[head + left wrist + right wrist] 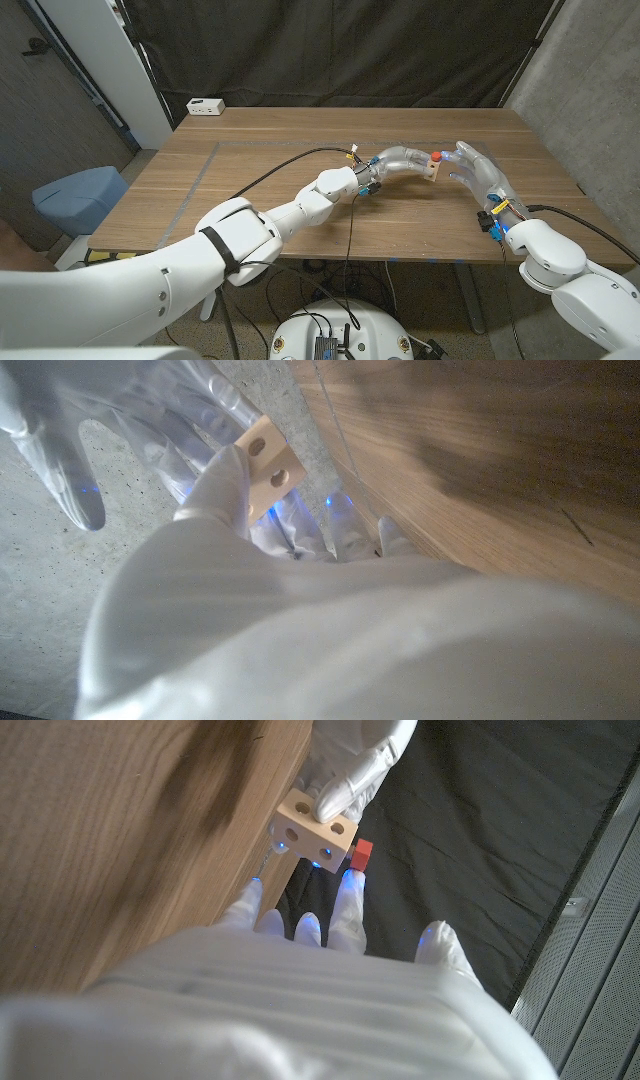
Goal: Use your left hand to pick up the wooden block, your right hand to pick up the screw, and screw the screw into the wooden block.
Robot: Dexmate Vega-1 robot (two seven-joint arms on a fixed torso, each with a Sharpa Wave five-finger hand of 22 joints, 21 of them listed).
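Two arms, two robot hands, one wooden block, one screw, one white box.

Nearest in the head view: left arm [250, 225], entering from the bottom left corner, stretched diagonally over the wooden bench [300, 140], black cable trailing along the forearm. Right arm [560, 270], entering from the bottom right, forearm bent inward toward the centre.

Mid-bench: left robot hand [398, 163], fingers clamped on the wooden block [432, 170], held clear above the bench surface. Right robot hand [480, 172] just beside the block on its right side, palm turned toward it, fingers raised. Screw [436, 157], red-headed, seen at the block's upper edge between the two hands.

Left wrist view: block [266, 468] pale, two round holes visible on one face, gripped under a finger; right robot hand [70, 430] spread beyond it.

Right wrist view: block [318, 830] with four holes showing on two faces, a left fingertip [340, 792] pressed on its top; red screw head [362, 853] just beside the block's corner, near a right fingertip [350, 895]. The right robot hand is open, not pinching the screw.

Far edge: white box [205, 106] at the bench's rear left corner, well apart from the hands.
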